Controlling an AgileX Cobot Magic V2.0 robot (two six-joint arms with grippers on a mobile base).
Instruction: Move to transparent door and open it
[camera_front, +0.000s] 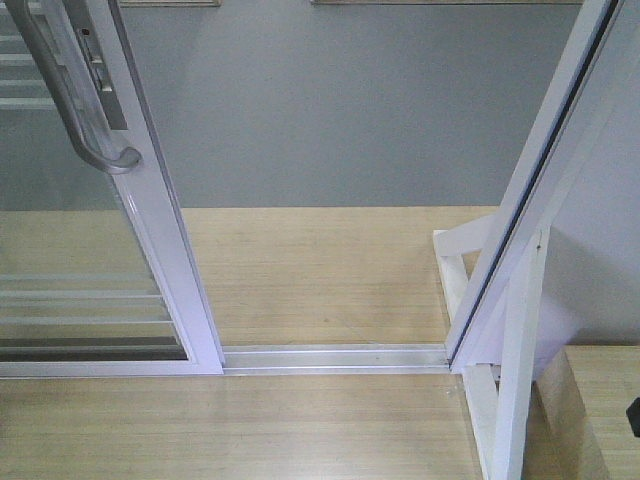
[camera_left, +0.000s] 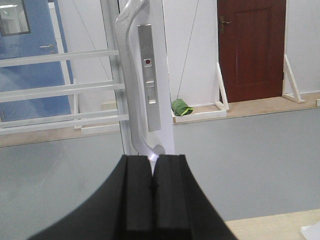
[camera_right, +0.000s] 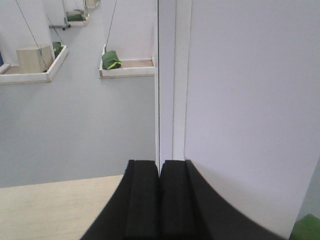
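Note:
The transparent door, clear glass with thin white bars in a glossy white frame, stands at the left of the front view, slid aside from the white jamb. Its grey curved handle is at the top left. In the left wrist view the handle and lock plate rise straight ahead. My left gripper is shut with nothing between its pads, its tips just below the handle's lower end. My right gripper is shut and empty, pointing at the white jamb edge. Neither gripper shows in the front view.
A metal floor track runs across the gap between door and jamb, with wood floor then grey floor beyond. A white brace props the right panel. A green bag lies on a white base, also in the right wrist view. A red-brown door stands far off.

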